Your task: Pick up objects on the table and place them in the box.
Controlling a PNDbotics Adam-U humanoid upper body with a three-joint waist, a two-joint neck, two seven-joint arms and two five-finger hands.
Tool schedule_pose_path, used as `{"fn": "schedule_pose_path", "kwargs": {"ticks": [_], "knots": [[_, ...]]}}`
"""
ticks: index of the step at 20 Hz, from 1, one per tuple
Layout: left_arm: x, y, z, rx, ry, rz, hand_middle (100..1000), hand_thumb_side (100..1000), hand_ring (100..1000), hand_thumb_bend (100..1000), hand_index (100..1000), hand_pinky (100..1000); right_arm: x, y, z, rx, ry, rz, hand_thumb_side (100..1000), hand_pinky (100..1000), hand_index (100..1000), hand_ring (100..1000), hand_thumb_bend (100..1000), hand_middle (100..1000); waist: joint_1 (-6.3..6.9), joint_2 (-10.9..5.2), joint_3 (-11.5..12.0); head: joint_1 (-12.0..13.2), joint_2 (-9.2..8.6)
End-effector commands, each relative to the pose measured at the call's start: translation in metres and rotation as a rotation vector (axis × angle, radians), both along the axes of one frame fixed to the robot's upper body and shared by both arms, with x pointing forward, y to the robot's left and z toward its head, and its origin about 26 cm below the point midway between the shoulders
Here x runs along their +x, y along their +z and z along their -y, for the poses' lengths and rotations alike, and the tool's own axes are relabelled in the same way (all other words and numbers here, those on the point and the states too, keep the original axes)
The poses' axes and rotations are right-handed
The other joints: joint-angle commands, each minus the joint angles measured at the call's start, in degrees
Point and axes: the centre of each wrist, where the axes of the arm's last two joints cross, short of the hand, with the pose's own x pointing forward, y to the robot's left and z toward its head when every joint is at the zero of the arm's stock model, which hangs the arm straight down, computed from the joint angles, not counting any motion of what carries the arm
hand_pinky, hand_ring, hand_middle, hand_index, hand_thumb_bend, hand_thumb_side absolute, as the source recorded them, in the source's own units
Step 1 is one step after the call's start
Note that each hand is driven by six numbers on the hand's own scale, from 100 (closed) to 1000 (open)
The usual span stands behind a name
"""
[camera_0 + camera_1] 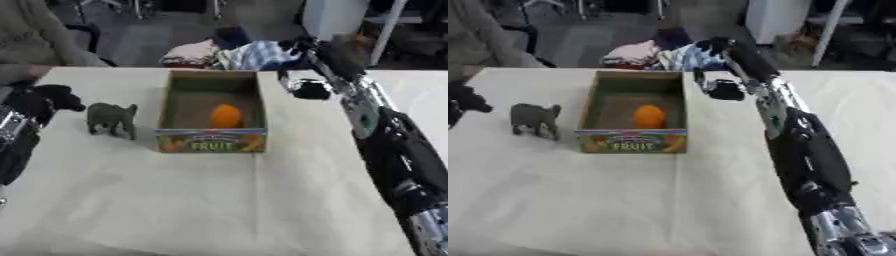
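Observation:
A cardboard box with a "FRUIT" label on its front stands at the middle of the table. An orange fruit lies inside it. A grey toy elephant stands on the table just left of the box. My left hand shows at the left edge, a short way left of the elephant and not touching it. My right arm reaches up along the right side, and my right hand hangs open beyond the box's far right corner, holding nothing, with its thumb held level above the table.
The table is covered with a cream cloth, bare in front of the box. A pile of coloured cloth lies past the far edge behind the box. My right forearm runs along the table's right side.

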Motion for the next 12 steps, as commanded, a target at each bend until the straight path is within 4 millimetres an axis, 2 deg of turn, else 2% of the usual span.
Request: {"fn": "schedule_pose_path", "kwargs": {"ticks": [1,3,4,5,6,7,8,10,11,12], "knots": [[0.003,0.03,-0.016,0.089,0.031,0.096,666,795,724,112,792,1000,-0.009,0.024,0.03,0.032,0.012,0.131,595,625,869,693,100,704,0.19,-0.36,-0.4,0.6,0.28],[0.006,0.038,-0.025,0.127,0.057,0.126,674,791,729,100,794,1000,-0.018,0.017,0.042,0.064,0.011,0.153,598,619,865,687,100,699,0.2,-0.29,-0.9,0.9,0.28],[0.008,0.042,-0.031,0.155,0.075,0.141,677,818,730,100,795,1000,-0.022,0.014,0.048,0.082,0.002,0.162,623,614,862,682,100,693,0.18,-0.25,-1.2,1.1,0.28],[0.011,0.048,-0.037,0.188,0.094,0.159,679,778,730,100,796,1000,-0.026,0.01,0.053,0.103,-0.006,0.17,601,610,860,678,100,689,0.2,-0.21,-1.4,1.3,0.28],[0.013,0.053,-0.042,0.22,0.112,0.172,679,778,730,100,796,1000,-0.029,0.007,0.055,0.122,-0.011,0.178,601,610,860,678,100,689,0.19,-0.17,-1.7,1.5,0.28],[0.016,0.057,-0.048,0.253,0.128,0.183,686,778,733,100,799,1000,-0.032,0.005,0.057,0.142,-0.014,0.186,640,606,858,674,100,686,0.2,-0.13,-2.0,1.7,0.28],[0.019,0.062,-0.054,0.29,0.142,0.193,689,766,733,100,800,1000,-0.035,0.004,0.06,0.162,-0.018,0.196,604,605,858,674,100,684,0.22,-0.1,-2.3,1.9,0.28],[0.026,0.072,-0.066,0.373,0.166,0.204,698,708,735,100,807,975,-0.04,0.004,0.063,0.197,-0.027,0.214,607,600,854,668,100,677,0.22,0.03,-3.0,2.2,0.28],[0.029,0.078,-0.071,0.415,0.176,0.208,704,644,737,100,809,945,-0.042,0.006,0.064,0.212,-0.032,0.221,607,599,853,668,100,676,0.21,0.14,-3.4,2.3,0.28],[0.032,0.084,-0.077,0.459,0.186,0.213,705,635,738,100,810,941,-0.044,0.008,0.065,0.226,-0.035,0.228,607,598,853,668,100,676,0.17,0.24,-3.7,2.5,0.28]]}}
